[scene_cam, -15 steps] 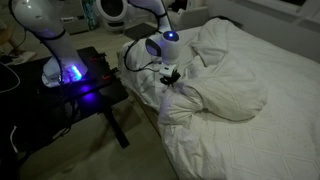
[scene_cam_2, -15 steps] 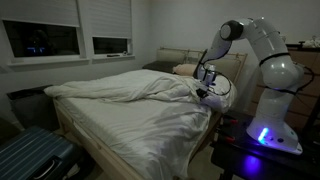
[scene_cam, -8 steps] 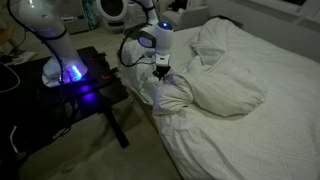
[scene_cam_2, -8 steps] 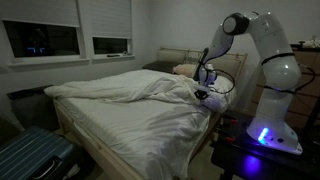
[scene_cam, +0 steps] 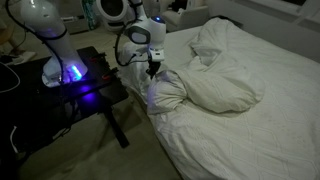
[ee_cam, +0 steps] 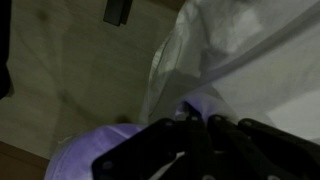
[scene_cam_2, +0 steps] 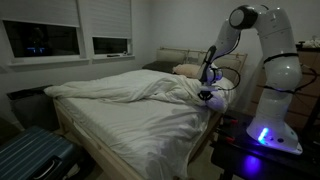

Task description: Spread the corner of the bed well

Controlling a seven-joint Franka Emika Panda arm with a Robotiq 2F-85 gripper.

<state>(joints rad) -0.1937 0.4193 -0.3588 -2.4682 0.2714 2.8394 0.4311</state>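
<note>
Gripper (scene_cam: 152, 68) jaws were clenched on a thin pinch of white cloth at the top of the corner (scene_cam: 166, 95), upper centre of an exterior view. In the wrist view the same cloth bunched against the dark jaws at the lower edge of the frame.

1. The bed (scene_cam: 275, 125) filled the right half of the frame, and most of its cover lay flat.
2. The duvet (scene_cam: 225, 80) lay heaped across the upper middle, puffy and creased.
3. The corner hung below the gripper as a rounded lump at the bed's left edge, just beside the black table (scene_cam: 95, 85).

Handling, as a judgement: you should have treated the corner as soft, thick and light for its bulk, with no stiffness of its own. It would likely sag, fold under itself and drag on the cover instead of sliding flat. It was not fragile, but a shallow pinch could slip. You should have held the flap at its outer edge near the tip, not in the puffy middle.
</note>
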